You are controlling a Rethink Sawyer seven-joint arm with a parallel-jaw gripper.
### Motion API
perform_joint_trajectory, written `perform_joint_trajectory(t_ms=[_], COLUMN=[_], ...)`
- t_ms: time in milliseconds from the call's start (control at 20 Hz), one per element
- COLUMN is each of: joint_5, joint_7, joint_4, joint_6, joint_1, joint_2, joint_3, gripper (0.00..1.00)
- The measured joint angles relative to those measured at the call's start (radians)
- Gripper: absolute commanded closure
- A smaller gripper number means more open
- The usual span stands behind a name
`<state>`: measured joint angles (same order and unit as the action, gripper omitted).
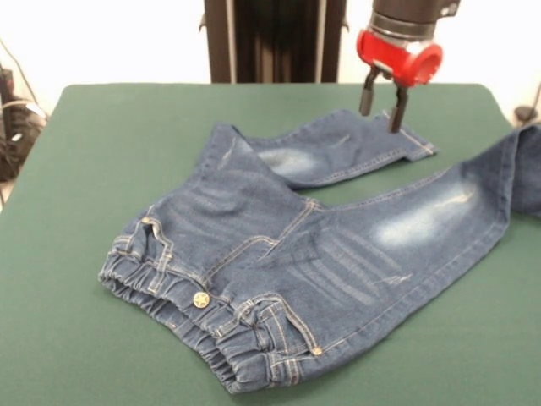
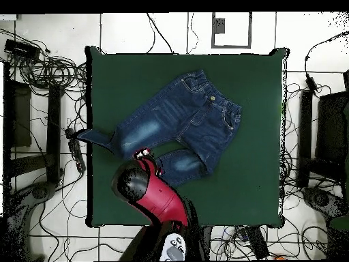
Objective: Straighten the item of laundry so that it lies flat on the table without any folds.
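The blue denim jeans lie on the dark green table, waistband with the brass star button toward the near left. One leg runs right and its end hangs over the table's right edge. The other leg runs to the far side, with creases where the two legs meet. My gripper is open and empty, its fingertips just above this leg's hem. In the overhead view the gripper is between the two legs of the jeans, near the table's left half.
The robot's black pedestal stands behind the table's far edge. Cables and boxes lie on the floor round the table, and cables show at the left edge of the front view.
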<state>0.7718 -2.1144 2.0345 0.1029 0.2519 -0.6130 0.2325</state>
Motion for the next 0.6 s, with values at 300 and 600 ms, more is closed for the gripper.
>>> perform_joint_trajectory(t_ms=[300,600], joint_5=[0.008,0.009], joint_7=[-0.030,-0.060], joint_4=[0.000,-0.005], joint_6=[-0.032,-0.122], joint_1=[0.014,0.005], joint_2=[0.034,0.091], joint_3=[-0.014,-0.036], gripper=[0.00,0.00])
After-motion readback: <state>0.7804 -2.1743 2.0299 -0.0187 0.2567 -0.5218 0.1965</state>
